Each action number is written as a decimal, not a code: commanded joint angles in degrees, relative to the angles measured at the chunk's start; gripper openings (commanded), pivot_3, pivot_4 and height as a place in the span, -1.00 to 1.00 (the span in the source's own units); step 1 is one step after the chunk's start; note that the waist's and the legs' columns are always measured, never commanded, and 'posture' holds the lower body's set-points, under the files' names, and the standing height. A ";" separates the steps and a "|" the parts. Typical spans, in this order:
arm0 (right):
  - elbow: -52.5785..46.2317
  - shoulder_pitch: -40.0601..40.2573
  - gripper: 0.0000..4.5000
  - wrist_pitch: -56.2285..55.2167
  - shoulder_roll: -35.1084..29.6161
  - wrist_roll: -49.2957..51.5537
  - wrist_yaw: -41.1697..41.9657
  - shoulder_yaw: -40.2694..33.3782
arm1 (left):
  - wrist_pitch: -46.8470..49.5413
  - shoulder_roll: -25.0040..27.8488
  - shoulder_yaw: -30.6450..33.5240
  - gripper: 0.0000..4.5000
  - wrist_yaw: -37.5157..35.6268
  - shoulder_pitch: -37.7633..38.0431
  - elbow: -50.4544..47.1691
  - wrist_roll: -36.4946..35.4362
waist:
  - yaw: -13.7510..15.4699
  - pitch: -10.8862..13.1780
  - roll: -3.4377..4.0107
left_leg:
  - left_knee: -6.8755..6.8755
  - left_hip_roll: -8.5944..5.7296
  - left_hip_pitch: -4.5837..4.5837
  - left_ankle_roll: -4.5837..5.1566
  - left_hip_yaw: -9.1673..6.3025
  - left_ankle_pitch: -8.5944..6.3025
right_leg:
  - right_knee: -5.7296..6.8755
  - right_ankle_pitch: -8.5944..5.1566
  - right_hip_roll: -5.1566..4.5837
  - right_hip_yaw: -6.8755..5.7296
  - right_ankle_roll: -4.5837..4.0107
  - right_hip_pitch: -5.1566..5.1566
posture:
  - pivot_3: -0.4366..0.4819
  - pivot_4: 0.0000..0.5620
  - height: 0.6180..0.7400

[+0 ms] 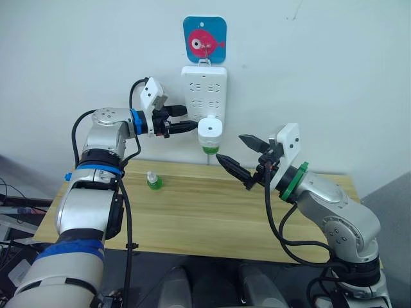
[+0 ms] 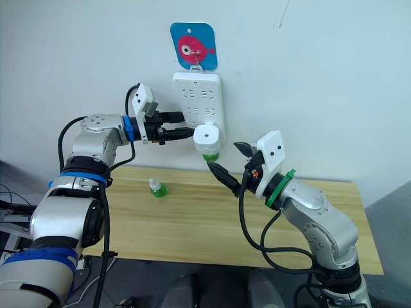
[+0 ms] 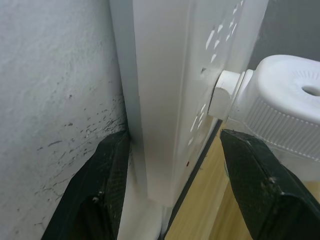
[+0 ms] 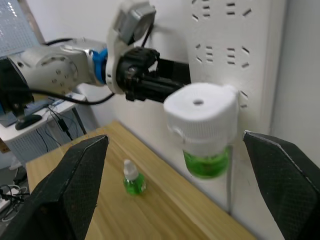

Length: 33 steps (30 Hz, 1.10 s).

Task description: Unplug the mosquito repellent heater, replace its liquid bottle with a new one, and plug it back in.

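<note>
Your left hand [image 1: 186, 123] is spread around the lower edge of the wall power strip [image 1: 204, 90], one finger [image 3: 97, 192] against the wall behind it and the other [image 3: 260, 185] in front, just beside the mosquito repellent heater [image 1: 210, 133]. It looks set to brace the strip, and it holds nothing yet. Close gently on the strip's edge and keep that hold firm, so the strip does not lift off its hook when the heater is pulled.

On the table [image 1: 212, 215], below and to the left of the strip, the spare liquid bottle [image 1: 153, 180] stands upright — green liquid, pale cap.

The heater is plugged into the strip's lowest socket, its green bottle [image 4: 205, 161] hanging beneath it. Your right hand [image 1: 243, 162] hovers just below and to the right of it, fingers wide apart and empty — near, not touching. Bring it up so the fingers straddle the white body, not the bottle, then pull straight out from the wall; a sideways tug would likely strain the prongs.
</note>
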 commanded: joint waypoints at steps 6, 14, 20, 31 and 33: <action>-1.95 0.72 1.00 -2.35 -0.34 -0.64 -0.64 -0.65 | -1.32 -3.36 1.26 0.32 -4.59 -4.48 1.71 0.10 | -0.28 0.29 -0.08 | 0.12 -0.03 -0.01 0.00 -0.11 0.02 | 0.02 0.00 0.00 -0.05 0.11 0.09 | -0.31 -0.22 1.00; -2.02 2.29 1.00 -2.35 -0.82 -3.53 -3.53 -1.37 | 3.74 -3.00 1.82 0.08 -10.07 -3.07 -3.05 -1.24 | -0.95 0.69 0.00 | 0.06 -0.01 -0.10 0.00 -0.46 0.01 | 0.04 0.08 0.02 -0.44 -0.09 0.09 | -0.36 -0.17 1.00; -4.23 2.20 1.00 -0.32 0.19 -7.05 -8.44 1.12 | 8.61 -1.62 2.64 -0.41 -10.77 -1.56 -6.18 -1.64 | -1.66 0.94 0.28 | 0.07 -0.01 -0.36 -0.01 -0.99 0.02 | 0.04 0.02 0.02 -0.96 -0.20 0.09 | -0.38 -0.14 1.00; -4.48 -4.75 1.00 6.94 6.77 -9.89 -15.60 5.96 | 12.49 -4.14 3.66 -0.41 -5.77 0.13 -11.28 -2.54 | -1.93 1.80 0.56 | 0.29 -0.03 -0.48 -0.03 -1.16 0.04 | 0.11 0.02 -0.01 -1.08 -0.19 0.12 | -0.40 -0.04 1.00; -3.36 -6.52 1.00 8.04 7.86 -11.22 -16.95 6.58 | 13.34 -4.56 3.68 -0.41 -5.34 0.96 -12.93 -2.74 | -1.90 2.14 0.55 | 0.44 -0.02 -0.50 -0.03 -1.19 0.04 | 0.17 0.02 -0.01 -1.11 -0.19 0.12 | -0.40 -0.03 1.00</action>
